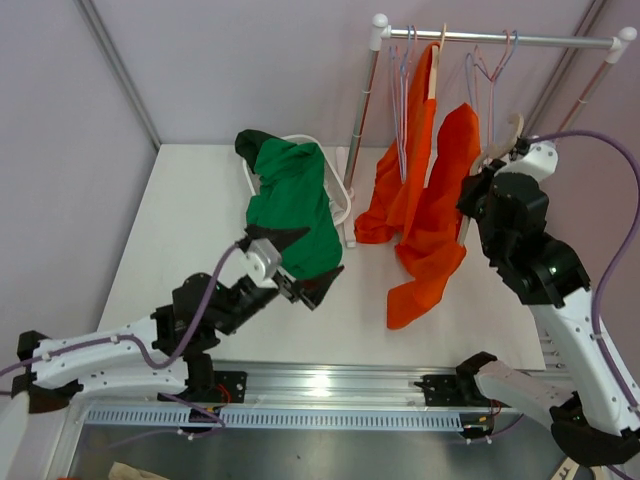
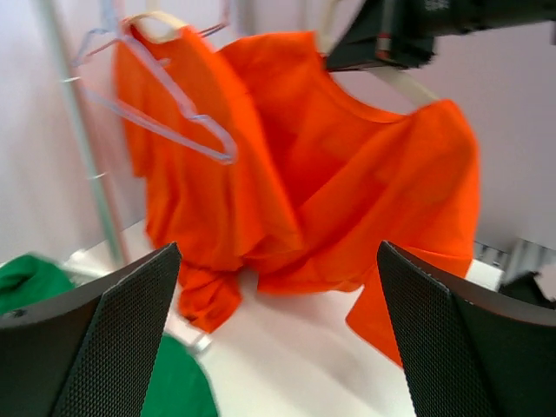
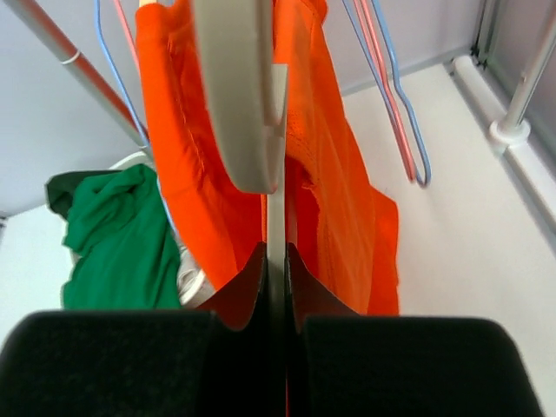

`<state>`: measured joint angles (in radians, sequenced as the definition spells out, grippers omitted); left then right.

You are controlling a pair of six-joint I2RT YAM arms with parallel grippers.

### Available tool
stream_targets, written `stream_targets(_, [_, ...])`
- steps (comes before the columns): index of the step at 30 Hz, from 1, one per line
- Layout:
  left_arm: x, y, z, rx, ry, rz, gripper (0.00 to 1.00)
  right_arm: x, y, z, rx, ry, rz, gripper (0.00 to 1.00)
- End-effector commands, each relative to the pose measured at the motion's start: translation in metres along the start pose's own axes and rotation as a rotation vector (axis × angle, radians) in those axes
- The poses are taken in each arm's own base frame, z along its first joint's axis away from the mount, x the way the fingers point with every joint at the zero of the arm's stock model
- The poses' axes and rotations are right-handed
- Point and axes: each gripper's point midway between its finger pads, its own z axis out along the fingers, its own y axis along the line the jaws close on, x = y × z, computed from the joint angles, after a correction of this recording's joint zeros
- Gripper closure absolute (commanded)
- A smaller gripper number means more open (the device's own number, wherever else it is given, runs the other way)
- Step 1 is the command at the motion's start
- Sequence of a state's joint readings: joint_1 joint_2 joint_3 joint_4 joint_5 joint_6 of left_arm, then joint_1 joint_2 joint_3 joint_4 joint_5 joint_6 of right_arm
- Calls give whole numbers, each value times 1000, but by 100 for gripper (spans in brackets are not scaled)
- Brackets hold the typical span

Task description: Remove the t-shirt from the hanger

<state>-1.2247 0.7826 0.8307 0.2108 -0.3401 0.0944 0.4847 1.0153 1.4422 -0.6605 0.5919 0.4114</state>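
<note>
Item: orange t-shirt point(image 1: 425, 200) — draped on the pale hanger point(image 3: 239, 87) below the rail point(image 1: 500, 40), hem sagging toward the table.
Right gripper point(image 3: 276, 258): pinched tight on the hanger's thin edge.
Left gripper point(image 1: 322, 252): jaws wide, nothing held, beside the green cloth point(image 1: 295, 200).
Step, by my reading — hanger steadied, shirt not yet gripped. Next I'd reach right with the left gripper, catch fabric and pull it down.

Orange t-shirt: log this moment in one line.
right gripper shut on hanger | orange t-shirt draped on hanger | left gripper open, not touching
</note>
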Motion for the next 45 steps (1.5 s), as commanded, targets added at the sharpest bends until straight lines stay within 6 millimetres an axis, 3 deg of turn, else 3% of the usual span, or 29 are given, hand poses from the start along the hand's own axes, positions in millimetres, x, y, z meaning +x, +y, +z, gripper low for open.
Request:
stream_targets(1, [7, -27, -6, 34, -68, 71, 1, -16, -18, -24, 71, -96, 181, 100])
stream_targets(4, [32, -58, -7, 76, -38, 91, 1, 0, -40, -32, 153, -97, 262, 100])
stream_targets(6, [35, -80, -8, 101, -51, 114, 0, 14, -54, -33, 206, -82, 269, 100])
stream_targets(7, [50, -94, -4, 109, -28, 149, 0, 17, -55, -33, 221, -80, 311, 100])
stream_targets(8, [54, -94, -2, 68, -23, 162, 0, 19, -56, -32, 226, -73, 310, 100])
stream_targets(12, [68, -133, 5, 94, -33, 193, 0, 27, -49, -27, 221, -44, 327, 100])
stream_targets(13, [61, -139, 9, 92, -53, 170, 0, 29, -46, -26, 210, -35, 330, 100])
stream_targets(14, [72, -149, 11, 111, -37, 186, 0, 29, -44, -25, 205, -32, 329, 100])
stream_targets(18, [70, -178, 19, 177, -55, 134, 1, 29, -41, -23, 198, -35, 322, 100])
stream_targets(23, [83, -186, 32, 169, -24, 160, 1, 29, -33, -23, 160, -24, 325, 100])
stream_targets(27, [107, -171, 51, 169, 65, 73, 1, 29, -27, -24, 134, -19, 326, 100])
stream_targets(29, [115, -174, 55, 219, 91, 32, 1, 29, -24, -25, 123, -20, 326, 100])
stream_targets(32, [130, -165, 68, 190, 138, 59, 0, 26, -20, -26, 107, -23, 326, 100])
stream_targets(33, [122, -164, 77, 175, 134, 45, 0, 27, -20, -26, 106, -23, 324, 100])
stream_targets(34, [141, -163, 78, 170, 197, 66, 1, 25, -20, -26, 105, -26, 322, 100])
stream_targets(35, [142, -160, 84, 168, 214, 33, 5, 24, -20, -26, 102, -29, 322, 100])
stream_targets(38, [150, -171, 85, 240, 247, -2, 33, 22, -17, -27, 92, -29, 320, 100])
stream_targets(39, [148, -175, 85, 257, 244, -7, 54, 21, -17, -26, 91, -33, 321, 100])
stream_targets(41, [149, -177, 84, 261, 263, -17, 80, 21, -17, -25, 93, -37, 304, 100])
stream_targets(42, [148, -178, 82, 258, 264, -16, 99, 22, -17, -24, 98, -41, 297, 100])
stream_targets(45, [133, -189, 64, 280, 212, -26, 99, 28, -22, -15, 144, -45, 252, 100])
